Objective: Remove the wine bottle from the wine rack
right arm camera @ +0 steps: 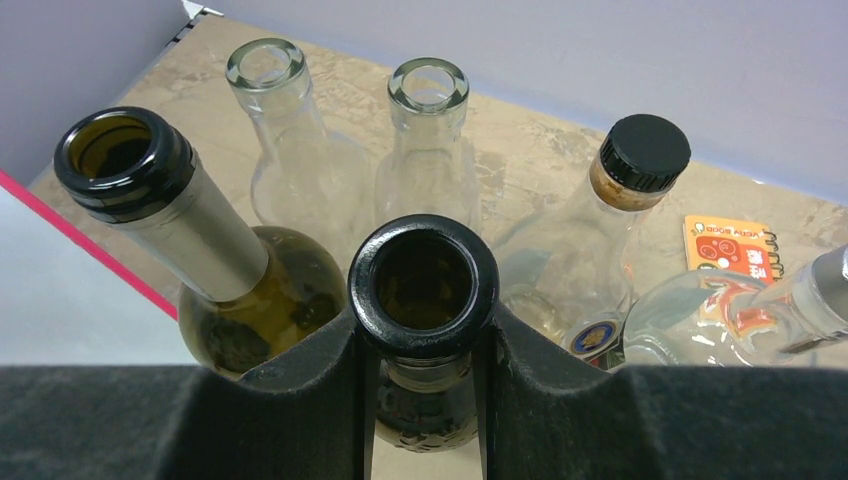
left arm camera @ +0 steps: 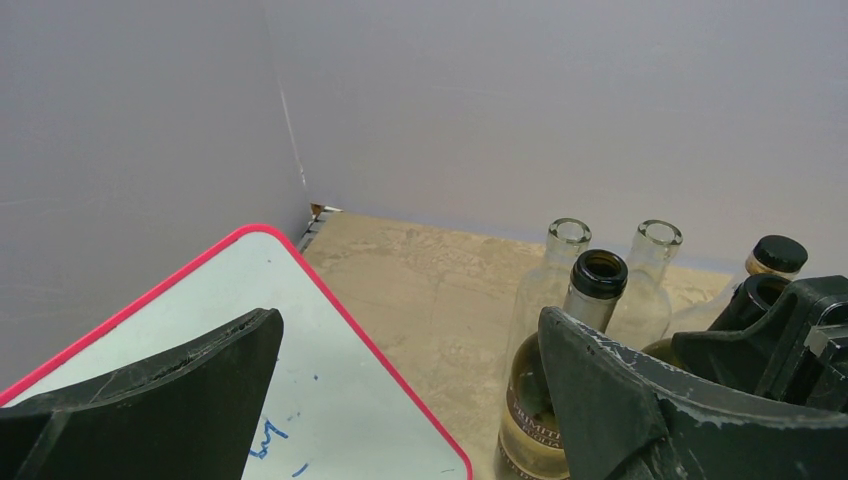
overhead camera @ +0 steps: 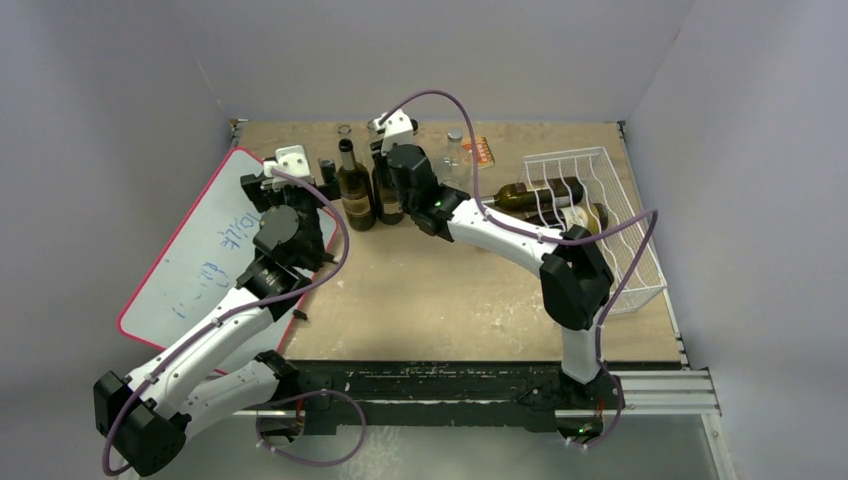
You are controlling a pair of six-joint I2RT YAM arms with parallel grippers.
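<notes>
- Right end effector (right arm camera: 424,338): pressed together on the neck of the dark wine bottle (right arm camera: 424,228), one finger at each side, just under the thick lip.
- Held wine bottle: off the wine rack, upright at the back of the table (overhead camera: 430,300), close among other standing bottles. These are a green one with a grey foil neck (right arm camera: 160,190), two clear ones (right arm camera: 268,110) and a black-capped one (right arm camera: 640,170).
- Handling, as judged: the glass is stiff, smooth and breakable. The mouth is open and dark, so the bottle is probably empty and fairly light.
- Grip, as judged: the neck below the lip is the right place, since the lip stops a slide through the fingers. The tight neighbours leave little room to tilt it.
- Left end effector (left arm camera: 408,340): spread wide with nothing between the fingers, hanging over the corner of the red-edged whiteboard (overhead camera: 200,260), beside the bottle group.
- Wine rack (overhead camera: 565,153): at the right of the table, well apart from the held bottle. Two dark bottles (overhead camera: 540,192) lie in it, necks pointing toward the table's middle.
- Top view only: the rack and its two bottles, and the reach of both arms.
- Right wrist view most clearly: the pinch itself and the open mouth.
- Left wrist view only: the empty gap between the left fingers.
</notes>
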